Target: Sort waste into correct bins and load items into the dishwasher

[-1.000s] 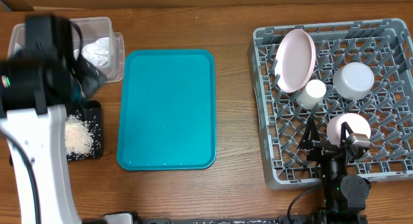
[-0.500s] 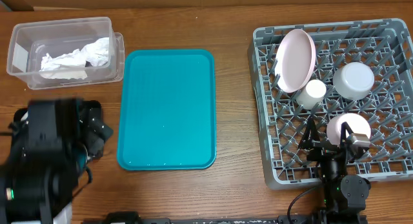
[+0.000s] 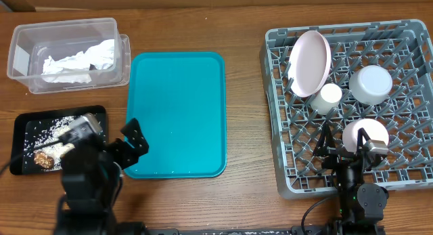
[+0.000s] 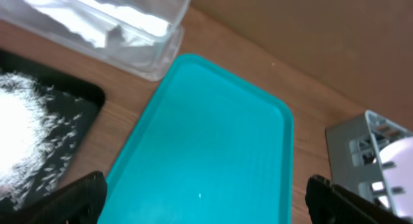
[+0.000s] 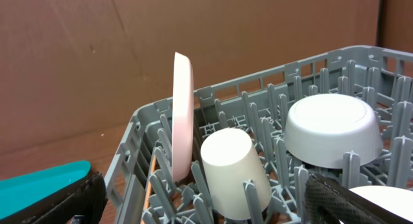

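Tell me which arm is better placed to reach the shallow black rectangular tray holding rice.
Left. The left gripper is open beside the shallow black rectangular tray, by a corner of the large teal serving tray. The right gripper sits over the square grey plastic dish rack, beyond the teal tray.

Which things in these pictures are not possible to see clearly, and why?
- Overhead: the left arm hides the lower right corner of the black tray.
- Left wrist: the top edge cuts off the clear tub.
- Right wrist: the bottom edge cuts off the nearest bowl.
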Robot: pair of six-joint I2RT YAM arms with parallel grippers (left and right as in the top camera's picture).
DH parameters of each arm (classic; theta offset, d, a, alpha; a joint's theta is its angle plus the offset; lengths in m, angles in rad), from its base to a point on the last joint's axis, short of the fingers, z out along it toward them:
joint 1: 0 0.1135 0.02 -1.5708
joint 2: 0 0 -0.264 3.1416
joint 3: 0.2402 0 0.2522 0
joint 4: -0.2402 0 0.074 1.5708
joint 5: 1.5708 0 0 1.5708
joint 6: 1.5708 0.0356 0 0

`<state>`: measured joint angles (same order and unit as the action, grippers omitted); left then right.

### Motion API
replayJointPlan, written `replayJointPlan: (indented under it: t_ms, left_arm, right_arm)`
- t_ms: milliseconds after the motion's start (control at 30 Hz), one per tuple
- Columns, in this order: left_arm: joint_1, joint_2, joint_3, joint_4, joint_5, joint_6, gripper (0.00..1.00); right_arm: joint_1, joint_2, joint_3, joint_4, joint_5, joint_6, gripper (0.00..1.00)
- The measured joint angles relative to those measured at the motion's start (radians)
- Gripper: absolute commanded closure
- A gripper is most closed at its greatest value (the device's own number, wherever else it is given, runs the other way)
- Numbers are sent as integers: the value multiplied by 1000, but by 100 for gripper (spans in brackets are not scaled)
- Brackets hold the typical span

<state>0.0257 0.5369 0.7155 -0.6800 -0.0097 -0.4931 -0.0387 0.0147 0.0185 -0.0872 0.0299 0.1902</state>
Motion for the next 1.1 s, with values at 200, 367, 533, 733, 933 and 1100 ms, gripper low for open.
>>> replayJointPlan:
  t_ms: [200,367,533,733,933,1100]
  left_arm:
    - [0,-143,-342,323,35,30,0]
    - [0,-249,-559,574,43,33,0]
    - [0,-338,-673,706,43,33,0]
    - [0,-392,-706,662,1,63,0]
    - [0,-457,-706,603,-28,238,0]
    - [0,-520,-706,604,-32,357,0]
  right_arm:
    - [0,0,0,-1,0,0,0]
    - [0,0,0,0,0,-1,0]
    - [0,0,0,0,0,-1,0]
    - [0,0,0,0,0,0,0]
    - [0,0,0,-1,0,0,0]
    - [0,0,0,-1,0,-1,0]
